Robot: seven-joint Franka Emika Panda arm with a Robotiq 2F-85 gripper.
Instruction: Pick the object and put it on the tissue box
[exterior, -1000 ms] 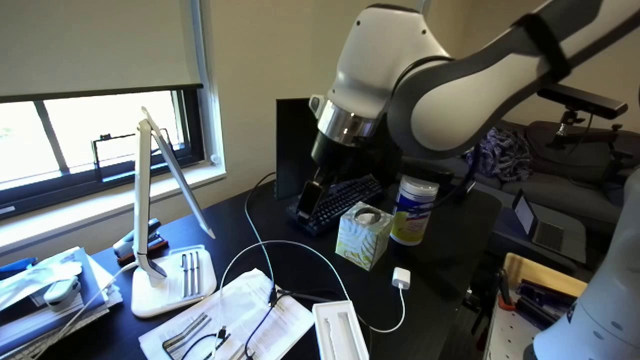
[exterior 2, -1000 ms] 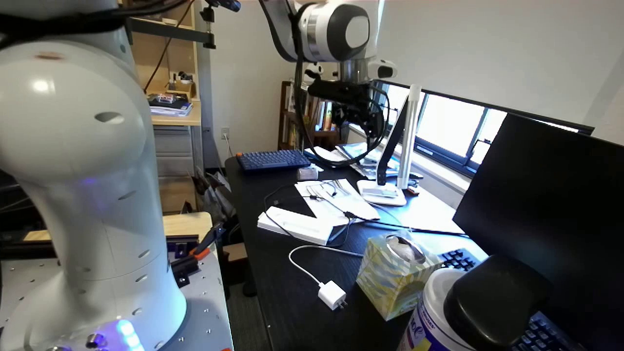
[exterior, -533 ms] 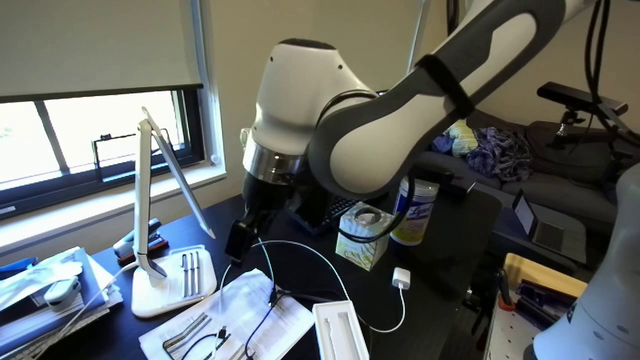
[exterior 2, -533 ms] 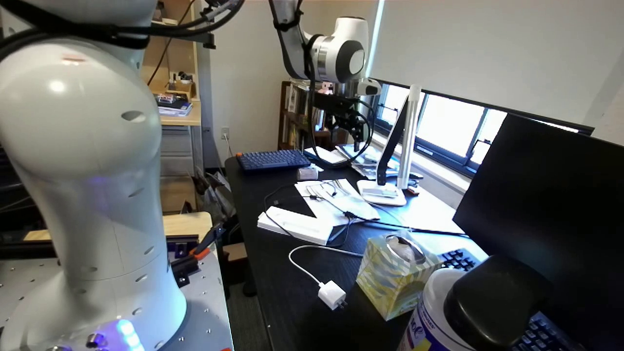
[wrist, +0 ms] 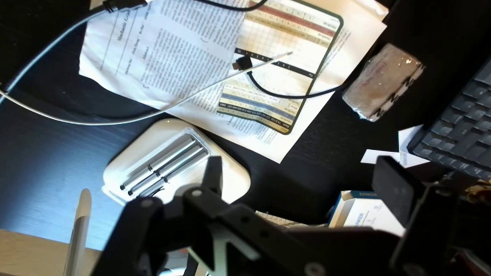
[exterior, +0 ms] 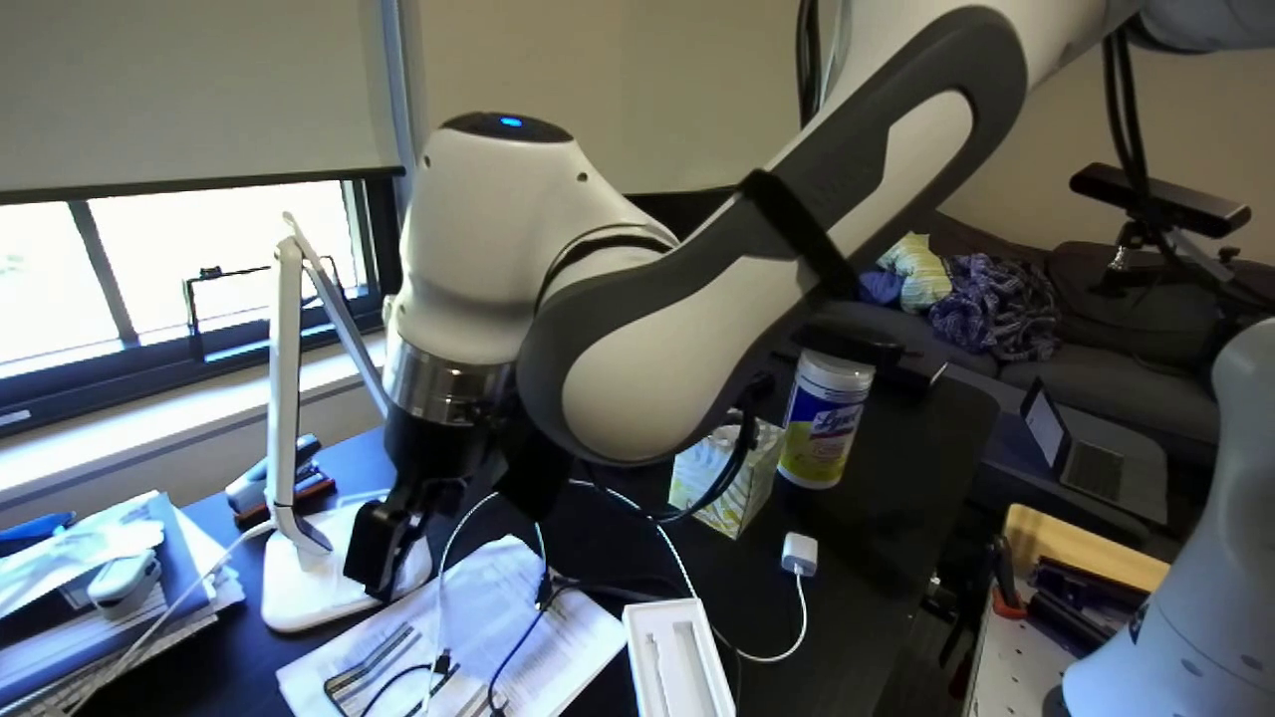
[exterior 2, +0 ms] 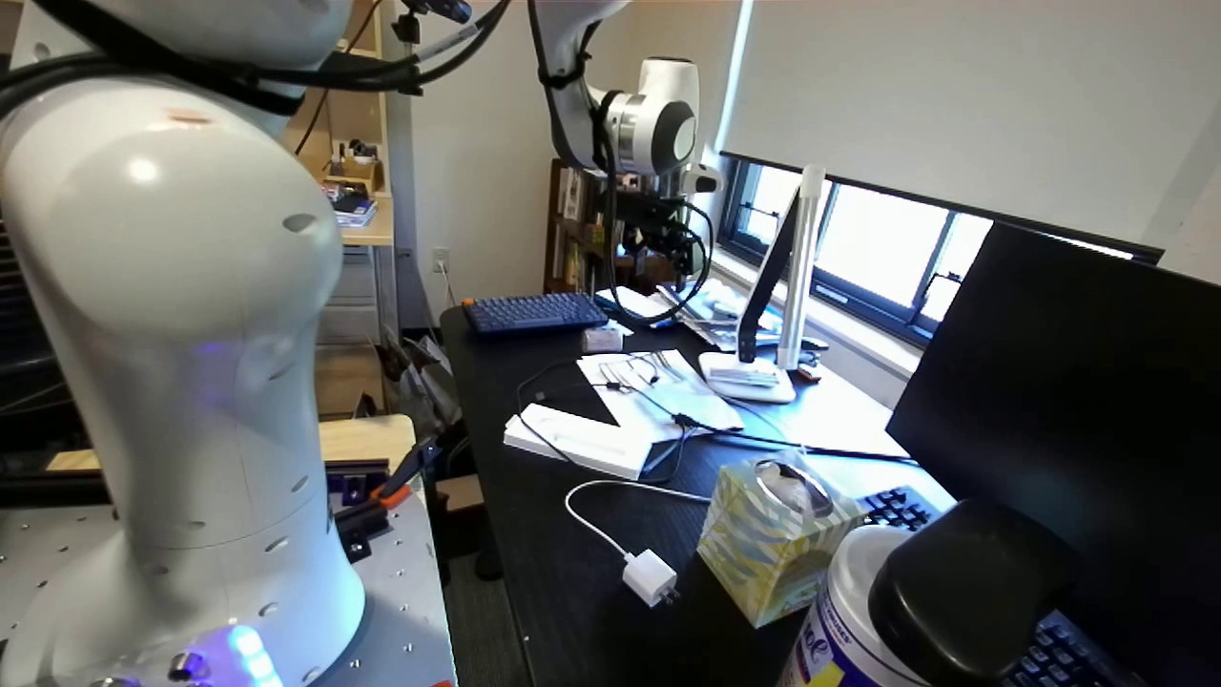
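Daylight fills a window (exterior: pixel 154 249) beyond a dark desk (exterior 2: pixel 563 611), and a grey sofa (exterior: pixel 1126 378) sits farther back. Over the desk reaches the arm (exterior: pixel 677 368), its fingers (wrist: pixel 395 188) hanging above the surface and, in an exterior view, in front of the foot (exterior: pixel 309 588) of a white lamp (exterior: pixel 283 398). Wide apart in the wrist view, the fingers have hold of nothing.

The tissue box (exterior 2: pixel 768 539) stands upright on the desk, well apart from the fingers, its opening facing up. In an exterior view the arm hides part of it. Just beside it is a tub (exterior: pixel 825 423) with a blue and yellow label; whether they touch I cannot tell. A white charger (exterior 2: pixel 650 577) lies near the box. In front of a black screen (exterior 2: pixel 1030 410) lies a keyboard (exterior 2: pixel 897 508).

In the wrist view three silver rods (wrist: pixel 165 165) show in the lamp's foot, next to printed papers (wrist: pixel 180 53). A small packet (wrist: pixel 383 82) in shiny wrapping lies between the papers and another keyboard (wrist: pixel 460 126). One finger partly covers a blue and white carton (wrist: pixel 364 212). Just beside the papers, a white tray (exterior: pixel 669 662) lies flat. Which thing the task calls the object, I cannot tell.
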